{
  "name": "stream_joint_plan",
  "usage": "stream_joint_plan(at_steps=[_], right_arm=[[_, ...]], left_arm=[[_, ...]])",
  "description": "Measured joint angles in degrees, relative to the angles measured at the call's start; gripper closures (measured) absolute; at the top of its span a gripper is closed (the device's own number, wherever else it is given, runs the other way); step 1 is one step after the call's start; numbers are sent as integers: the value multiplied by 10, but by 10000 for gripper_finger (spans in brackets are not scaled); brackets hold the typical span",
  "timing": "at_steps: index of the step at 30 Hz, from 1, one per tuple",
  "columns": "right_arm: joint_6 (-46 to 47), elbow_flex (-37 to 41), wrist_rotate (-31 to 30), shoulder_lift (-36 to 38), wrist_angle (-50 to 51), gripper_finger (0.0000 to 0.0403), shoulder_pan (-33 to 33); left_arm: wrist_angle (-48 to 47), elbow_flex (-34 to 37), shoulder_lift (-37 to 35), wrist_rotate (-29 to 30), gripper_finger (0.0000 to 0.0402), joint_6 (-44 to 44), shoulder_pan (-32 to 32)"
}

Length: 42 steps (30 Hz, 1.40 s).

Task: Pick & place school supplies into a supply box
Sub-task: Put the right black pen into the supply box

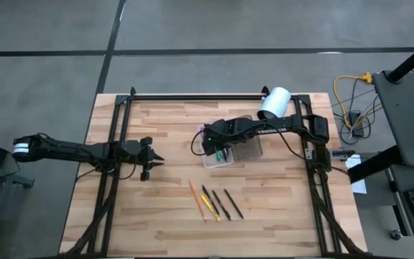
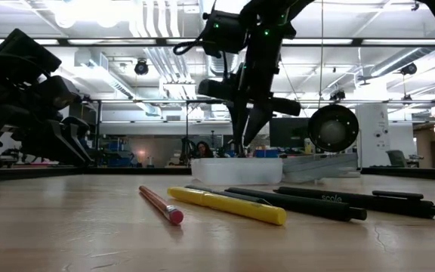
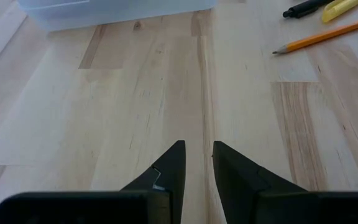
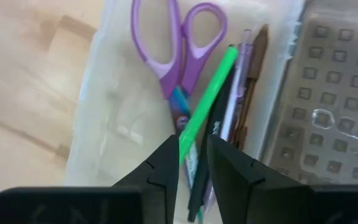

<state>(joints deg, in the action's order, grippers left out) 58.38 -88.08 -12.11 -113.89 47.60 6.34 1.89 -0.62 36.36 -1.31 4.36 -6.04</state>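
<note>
The supply box point(image 1: 234, 151) sits at mid-table, with its whitish tray point(image 4: 104, 124) beside the ribbed lid half point(image 4: 331, 93). In the tray lie purple-handled scissors point(image 4: 179, 56), a green pen point(image 4: 211, 90), a dark pen point(image 4: 215, 134) and two more thin sticks. My right gripper point(image 4: 192, 152) hangs over the tray point(image 2: 236, 170), pointing down, slightly open above the green pen. On the table nearer the front lie an orange pencil point(image 1: 194, 194), a yellow pen point(image 1: 209, 206) and three dark pens point(image 1: 227, 203). My left gripper point(image 1: 155, 160) waits to the left, slightly open and holding nothing. My right gripper hovers over the green pen near its one end point(image 4: 188, 134), the two fingers slightly apart, coming from above and pointing down into the tray. The pen slants away from the fingers, and its other end point(image 4: 230, 53) lies over the other pens in the tray.
A white cylinder point(image 1: 274, 103) lies at the far edge, just behind the box. Black frame rails point(image 1: 113, 144) run along the table's left and right sides. Bare wood point(image 3: 166, 93) lies between my left gripper point(image 3: 197, 155) and the loose pens point(image 3: 322, 38).
</note>
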Motion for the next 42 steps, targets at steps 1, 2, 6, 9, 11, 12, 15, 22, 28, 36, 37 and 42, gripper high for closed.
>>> stream_joint_plan(at_steps=[1,2,6,9,11,12,15,22,28,36,37,42], right_arm=[[-2,-1,3,0,0,329,-1],[-4,-1,6,0,0,331,-2],[-4,-4,7,0,0,335,-9],[-3,-6,8,0,0,332,-16],[-1,-6,14,0,0,328,-21],[2,-6,19,0,0,326,-23],[16,-6,23,0,0,321,-33],[52,-7,23,0,0,317,-65],[104,-7,23,0,-3,327,-96],[144,-7,23,0,-7,334,-137],[149,-7,23,0,-8,333,-143],[139,-7,41,0,-23,324,-167]], left_arm=[[0,0,0,0,335,0,0],[0,0,0,0,335,0,0],[0,0,0,0,335,0,0],[0,0,0,0,335,0,0],[0,0,0,0,335,0,0],[0,0,0,0,335,0,0],[0,0,0,0,335,0,0],[0,0,0,0,335,0,0],[0,0,0,0,335,0,0],[0,0,0,0,335,0,0],[0,0,0,0,335,0,0],[0,0,0,0,335,0,0]])
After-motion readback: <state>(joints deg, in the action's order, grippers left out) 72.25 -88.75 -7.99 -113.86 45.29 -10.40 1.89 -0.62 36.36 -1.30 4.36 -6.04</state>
